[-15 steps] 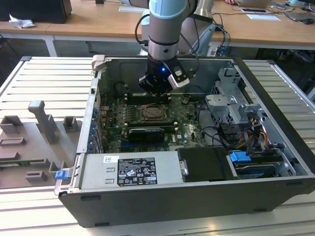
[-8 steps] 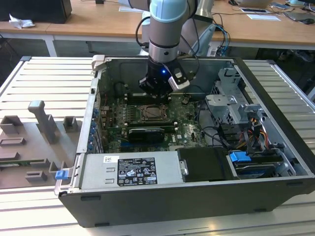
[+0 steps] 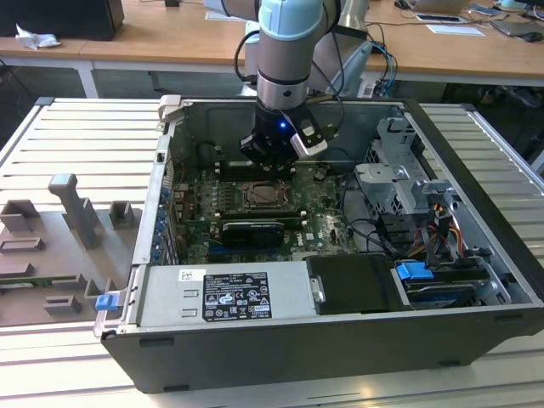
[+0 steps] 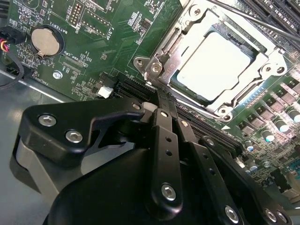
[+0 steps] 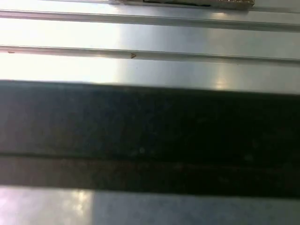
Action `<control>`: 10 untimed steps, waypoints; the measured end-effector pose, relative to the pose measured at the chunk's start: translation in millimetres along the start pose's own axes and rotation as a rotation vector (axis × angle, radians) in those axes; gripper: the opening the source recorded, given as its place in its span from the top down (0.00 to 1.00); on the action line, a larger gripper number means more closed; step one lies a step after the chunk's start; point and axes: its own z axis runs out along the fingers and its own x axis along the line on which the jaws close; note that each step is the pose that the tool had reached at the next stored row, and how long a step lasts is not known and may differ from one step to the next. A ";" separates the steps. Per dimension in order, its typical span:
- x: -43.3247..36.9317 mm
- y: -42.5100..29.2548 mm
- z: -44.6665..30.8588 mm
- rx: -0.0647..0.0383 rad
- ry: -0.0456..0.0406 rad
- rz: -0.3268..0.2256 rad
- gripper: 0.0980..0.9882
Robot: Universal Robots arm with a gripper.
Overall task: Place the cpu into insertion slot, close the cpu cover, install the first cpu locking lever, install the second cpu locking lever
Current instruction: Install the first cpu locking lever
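Gripper [image 4: 161, 101] sits low inside the open case [image 3: 476, 289], fingers drawn together with tips meeting, nothing between them. Tips are down at the near edge of the socket frame, at or just short of a lever [image 4: 165, 44] running along that side; contact cannot be confirmed.

Just beyond the fingertips the cpu [image 4: 213, 65] lies flat in the slot [image 4: 274, 58], pale top showing through the window of the cover [image 4: 187, 35], which is down over it.

Around the socket is the green board [image 4: 117, 42]. A coin cell [image 4: 46, 39] sits well off to one side of the gripper.

In the exterior view the gripper [image 3: 270, 157] hangs at the socket's far edge, with the power supply [image 3: 225, 293] on the near side of the case.
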 end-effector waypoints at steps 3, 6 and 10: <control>-0.1 0.3 -1.3 -0.001 -0.0007 0.000 0.99; 0.0 0.2 -2.1 0.000 -0.0002 0.000 0.99; -0.1 0.2 -1.9 0.004 0.0001 0.000 0.99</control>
